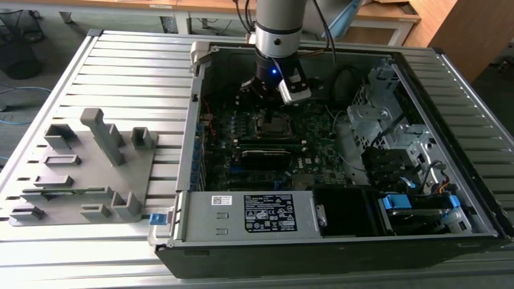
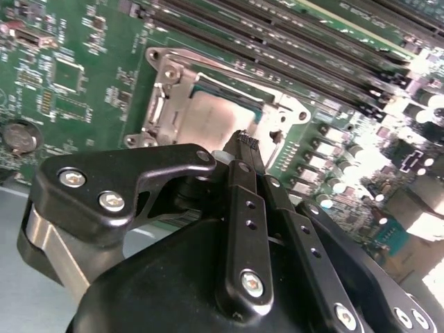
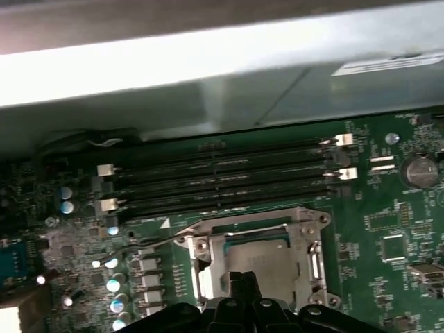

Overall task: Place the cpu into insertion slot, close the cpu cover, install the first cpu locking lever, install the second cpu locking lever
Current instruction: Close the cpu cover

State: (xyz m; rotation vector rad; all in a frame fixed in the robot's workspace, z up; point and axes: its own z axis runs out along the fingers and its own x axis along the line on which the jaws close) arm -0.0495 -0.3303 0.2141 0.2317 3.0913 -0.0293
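Over the seated cpu (image 3: 267, 260) and lowered cpu cover (image 3: 316, 253), the gripper (image 3: 243, 279) is held pinched closed, empty; apparently for pushing.

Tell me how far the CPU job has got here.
Done: the cpu is seated, and the cover lies flat over it. In hand: the gripper, shut and empty, hovers at the cover's edge. Left: one thin lever appears to stick out loose beside the cover; the second lever's state I cannot tell.
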